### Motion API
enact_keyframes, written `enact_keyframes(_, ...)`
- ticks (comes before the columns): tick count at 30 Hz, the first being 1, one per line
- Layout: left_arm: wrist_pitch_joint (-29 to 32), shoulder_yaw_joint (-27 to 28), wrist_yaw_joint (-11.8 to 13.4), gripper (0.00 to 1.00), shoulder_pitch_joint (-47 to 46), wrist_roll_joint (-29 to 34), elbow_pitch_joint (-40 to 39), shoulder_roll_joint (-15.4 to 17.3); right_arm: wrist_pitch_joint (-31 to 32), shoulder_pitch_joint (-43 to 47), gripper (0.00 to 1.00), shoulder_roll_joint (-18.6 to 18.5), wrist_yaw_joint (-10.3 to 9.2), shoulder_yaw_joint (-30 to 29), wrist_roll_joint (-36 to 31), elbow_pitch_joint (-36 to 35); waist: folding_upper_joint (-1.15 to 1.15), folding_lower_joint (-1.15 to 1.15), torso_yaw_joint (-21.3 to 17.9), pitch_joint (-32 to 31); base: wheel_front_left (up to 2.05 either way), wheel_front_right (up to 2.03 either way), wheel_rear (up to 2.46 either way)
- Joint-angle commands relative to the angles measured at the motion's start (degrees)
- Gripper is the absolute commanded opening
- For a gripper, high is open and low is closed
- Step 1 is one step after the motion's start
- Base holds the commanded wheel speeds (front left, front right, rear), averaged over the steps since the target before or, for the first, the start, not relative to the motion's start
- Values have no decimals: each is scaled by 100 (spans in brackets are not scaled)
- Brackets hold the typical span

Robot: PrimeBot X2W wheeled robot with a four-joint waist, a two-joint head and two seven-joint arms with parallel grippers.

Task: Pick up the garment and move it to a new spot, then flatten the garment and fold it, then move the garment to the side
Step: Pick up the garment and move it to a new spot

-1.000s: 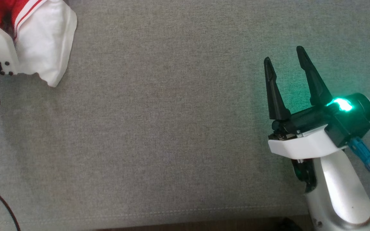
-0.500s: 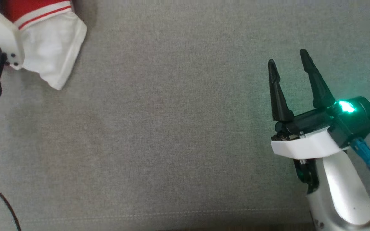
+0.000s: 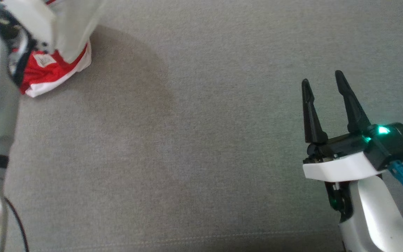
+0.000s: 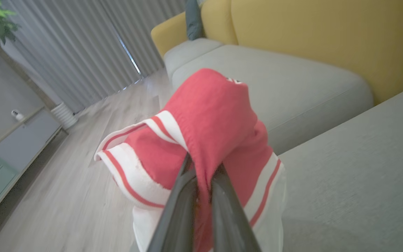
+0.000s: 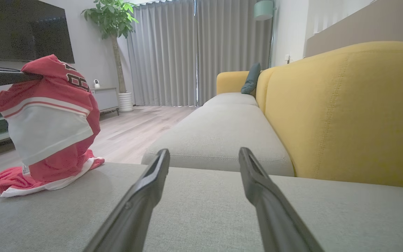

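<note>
The garment (image 3: 52,68) is a red and white jersey with striped trim. My left gripper (image 4: 201,166) is shut on a fold of the garment (image 4: 208,115), and the cloth hangs from its fingers. In the right wrist view the garment (image 5: 49,122) is lifted at its top while its lower hem still rests on the grey cushion (image 5: 201,210). My right gripper (image 3: 324,82) stands open at the right, low over the cushion, with nothing between its fingers (image 5: 145,185).
The grey cushion (image 3: 194,140) spreads wide between the two arms. A yellow sofa back (image 5: 345,105) rises on the right, with another grey seat (image 5: 219,136) beyond. Wooden floor, curtains, a plant (image 5: 112,21) and a cabinet lie past the cushion's edge.
My left gripper has shut on the garment and raised it, so the cloth now hangs with its hem dragging on the cushion. The head view has shifted; the right gripper stays open.
</note>
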Motion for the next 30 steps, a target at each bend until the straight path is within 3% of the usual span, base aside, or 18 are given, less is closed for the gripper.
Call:
enact_keyframes(1,-40,55,11,0,-358,-32,-369,151,-36,56,100,-8,43,90,62,-163,0,0,-123,-146,0,0,0)
enact_keyframes(9,184,-648,9,0,-44,-544,-1465,-334,-36,219,100,-8,43,-63,184,-157,0,0,-535,-476,0,0,0)
enact_keyframes(17,663,-1231,10,0,694,-1291,-2138,-814,-36,303,100,-8,43,-196,280,-239,0,0,-999,-421,0,0,0)
enact_keyframes(21,655,-1276,111,0,1110,-1446,-1899,-917,-36,271,100,-8,43,-135,351,-277,0,0,-1206,-251,0,0,0)
enact_keyframes(30,100,-1212,535,0,1502,-1321,-546,-747,-36,174,100,-8,43,-31,465,-326,0,0,-1420,78,0,0,0)
